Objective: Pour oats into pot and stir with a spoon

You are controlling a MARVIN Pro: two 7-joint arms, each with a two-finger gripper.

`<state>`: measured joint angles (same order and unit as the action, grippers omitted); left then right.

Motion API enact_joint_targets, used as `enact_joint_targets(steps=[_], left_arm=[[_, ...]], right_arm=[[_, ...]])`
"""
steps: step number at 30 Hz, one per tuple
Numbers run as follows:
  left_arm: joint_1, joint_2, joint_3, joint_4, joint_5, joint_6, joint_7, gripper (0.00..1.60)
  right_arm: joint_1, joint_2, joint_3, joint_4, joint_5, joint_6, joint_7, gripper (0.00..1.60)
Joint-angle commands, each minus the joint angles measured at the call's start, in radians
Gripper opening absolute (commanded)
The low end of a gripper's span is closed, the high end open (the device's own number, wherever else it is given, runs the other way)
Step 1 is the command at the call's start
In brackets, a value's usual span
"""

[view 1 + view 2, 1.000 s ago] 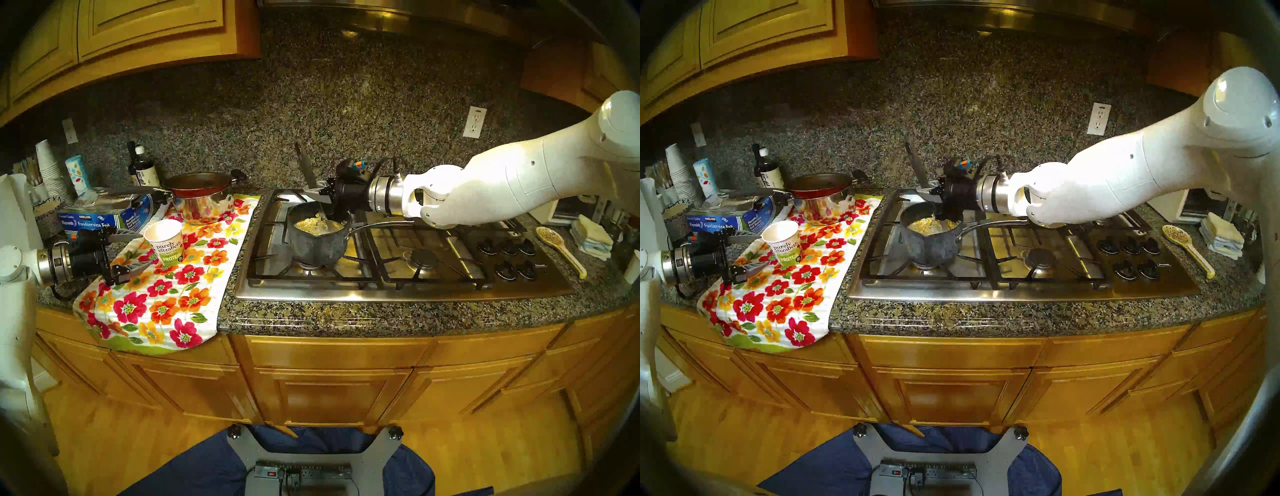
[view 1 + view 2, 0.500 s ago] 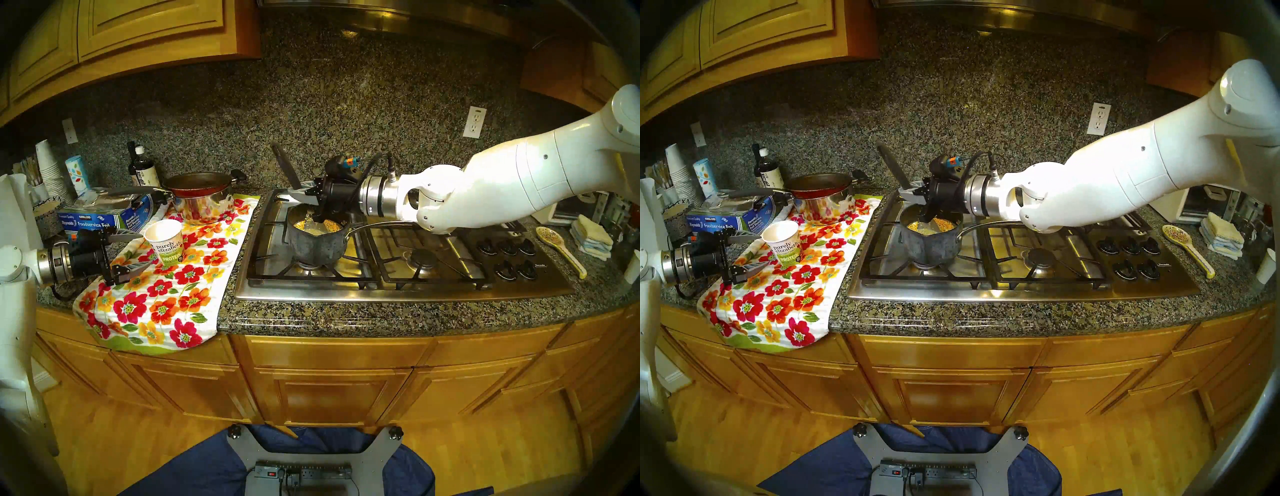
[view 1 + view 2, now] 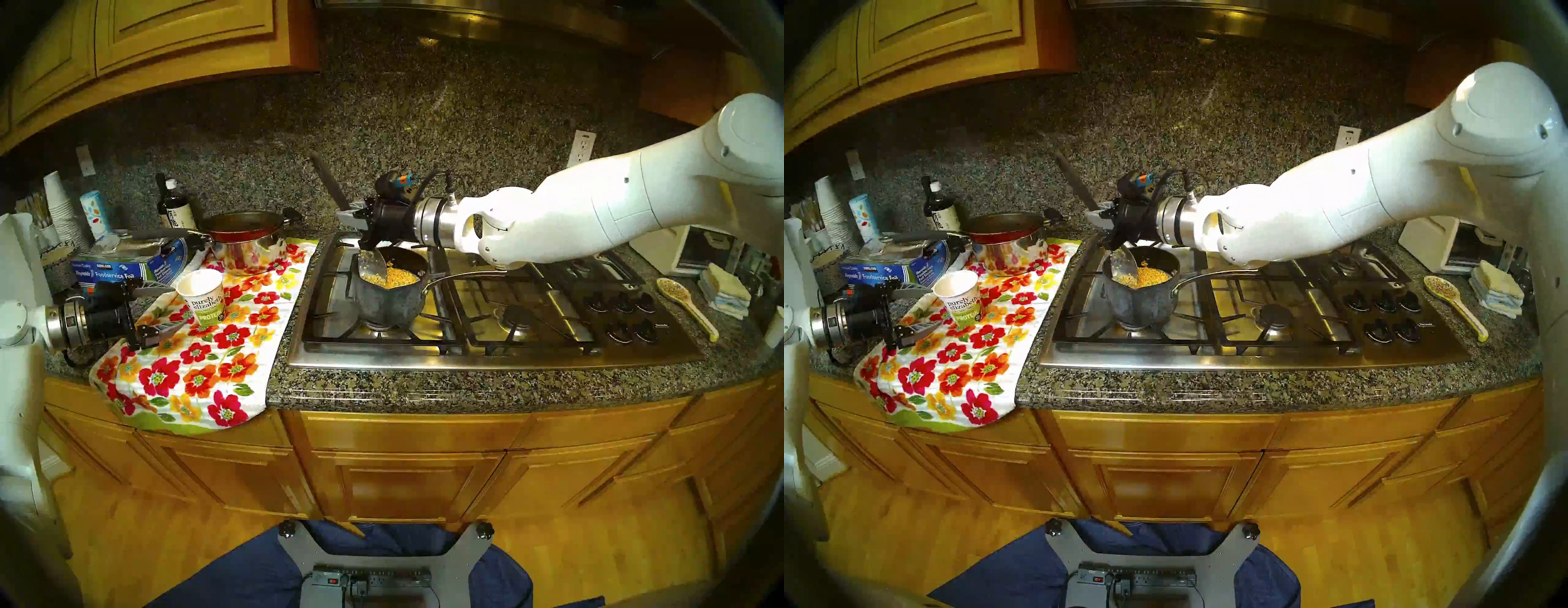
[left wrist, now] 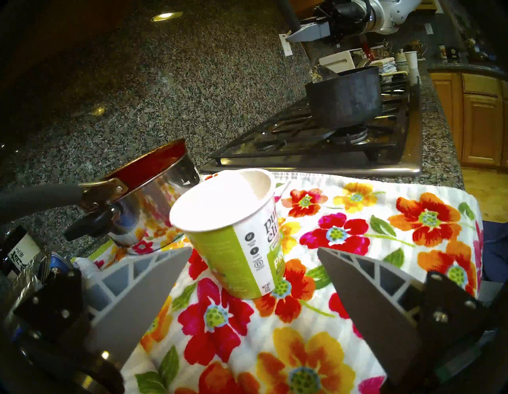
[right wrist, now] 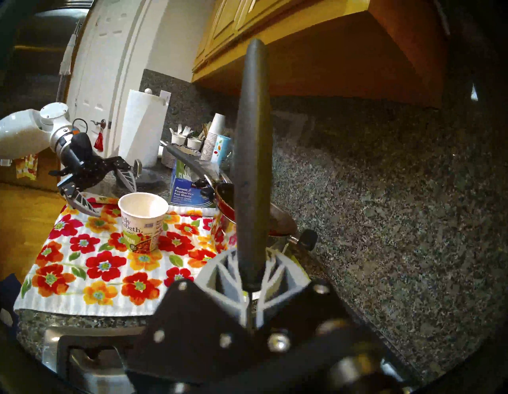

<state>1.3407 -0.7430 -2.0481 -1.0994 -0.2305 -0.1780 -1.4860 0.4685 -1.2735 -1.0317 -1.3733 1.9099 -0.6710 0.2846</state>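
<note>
stretching across the frame, the granite bench point(image 3: 466, 388) carries a steel cooktop point(image 3: 488, 356) on its right part and a flowered towel point(image 3: 203, 373) on its left. on the front left burner sits the pot point(image 3: 388, 303), a small dark grey saucepan with its thin silver handle point(image 3: 466, 276) running off to the right; the oats point(image 3: 399, 277) lie loose inside it. the right hand point(image 3: 354, 216) hangs above the pot's far rim, its fingers point(image 5: 220, 271) pressed together on the spoon point(image 3: 373, 261), whose black handle rises up and to the left while the silver bowl dips inside the pot at its left wall, flakes clinging to it. a paper cup point(image 3: 203, 299) printed "purely elizabeth" stands upright on the towel, well apart from the pot, its inside white. the left hand point(image 3: 167, 310) hovers just left of that cup, fingers point(image 4: 154, 278) spread wide and holding nothing. behind the cup a red frying pan point(image 3: 244, 225) rests on a shiny steel pot point(image 3: 248, 252).
</note>
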Motion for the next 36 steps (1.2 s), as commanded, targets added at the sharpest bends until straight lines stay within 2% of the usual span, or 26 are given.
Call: enact_joint_targets(steps=[1,2,10,25,36], left_arm=[[-0.024,0.018,-0.010,-0.013,-0.023,-0.001,0.002,1.60],[-0.024,0.018,-0.010,-0.013,-0.024,-0.001,0.002,1.60],[-0.023,0.018,-0.010,-0.013,-0.023,-0.001,0.002,1.60],[-0.022,0.018,-0.010,-0.014,-0.022,-0.001,0.002,1.60],[-0.022,0.018,-0.010,-0.015,-0.022,-0.001,0.002,1.60]], right_arm=[[-0.025,-0.024,0.020,0.085,0.004,-0.006,0.022,0.00],[-0.039,-0.028,0.021,0.112,0.003,-0.007,0.043,0.00],[-0.056,-0.018,-0.005,0.153,-0.010,-0.015,0.082,0.00],[-0.094,0.007,-0.077,0.267,-0.044,-0.016,0.116,0.00],[-0.066,0.048,-0.128,0.285,-0.061,-0.025,0.142,0.00]])
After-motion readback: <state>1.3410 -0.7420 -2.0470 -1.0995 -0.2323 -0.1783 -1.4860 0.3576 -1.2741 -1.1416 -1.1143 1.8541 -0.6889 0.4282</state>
